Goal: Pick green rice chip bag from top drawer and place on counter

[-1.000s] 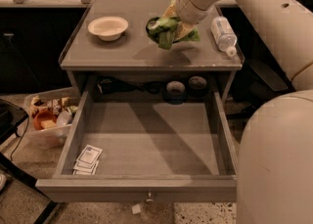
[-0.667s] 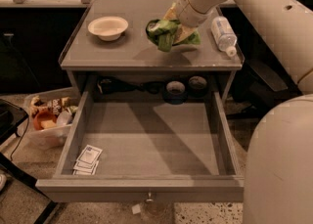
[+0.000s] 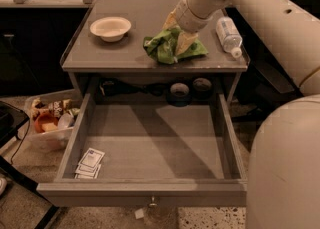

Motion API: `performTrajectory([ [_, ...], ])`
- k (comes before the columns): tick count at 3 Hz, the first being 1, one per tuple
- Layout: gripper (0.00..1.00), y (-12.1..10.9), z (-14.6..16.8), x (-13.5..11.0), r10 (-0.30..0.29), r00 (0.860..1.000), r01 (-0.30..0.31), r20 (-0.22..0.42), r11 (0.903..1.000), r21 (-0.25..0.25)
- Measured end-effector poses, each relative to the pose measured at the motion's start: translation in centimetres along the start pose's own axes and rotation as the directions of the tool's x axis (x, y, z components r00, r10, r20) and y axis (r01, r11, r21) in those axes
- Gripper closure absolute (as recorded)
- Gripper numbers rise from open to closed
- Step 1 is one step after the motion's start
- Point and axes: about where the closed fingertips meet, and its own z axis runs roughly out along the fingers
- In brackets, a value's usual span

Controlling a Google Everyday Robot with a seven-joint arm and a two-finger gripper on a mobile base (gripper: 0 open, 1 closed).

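The green rice chip bag [image 3: 162,49] is crumpled and lies on the counter [image 3: 125,53], right of its middle and near the front edge. My gripper [image 3: 177,33] reaches down from the upper right, with one finger [image 3: 185,43] in front of the bag and the other behind it, opening to let go of the bag's top. The top drawer [image 3: 150,143] is pulled fully open below the counter; its grey front panel with a small knob [image 3: 153,203] faces the camera.
A white bowl [image 3: 110,27] sits on the counter's left. A clear water bottle [image 3: 228,34] lies at its right edge. Small white packets [image 3: 90,163] lie in the drawer's front left corner. A bin of snacks [image 3: 50,120] stands on the floor at left. My arm fills the right side.
The gripper has lowered the green bag toward the counter's front; the bag now rests on the counter surface.
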Motion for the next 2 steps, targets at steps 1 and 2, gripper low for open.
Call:
performTrajectory([
  [1,0.00,-0.14,0.82,-0.22,0.017,1.000,-0.017,0.002,0.9998,-0.009],
  [2,0.00,-0.14,0.82,-0.22,0.017,1.000,-0.017,0.002,0.9998,-0.009],
])
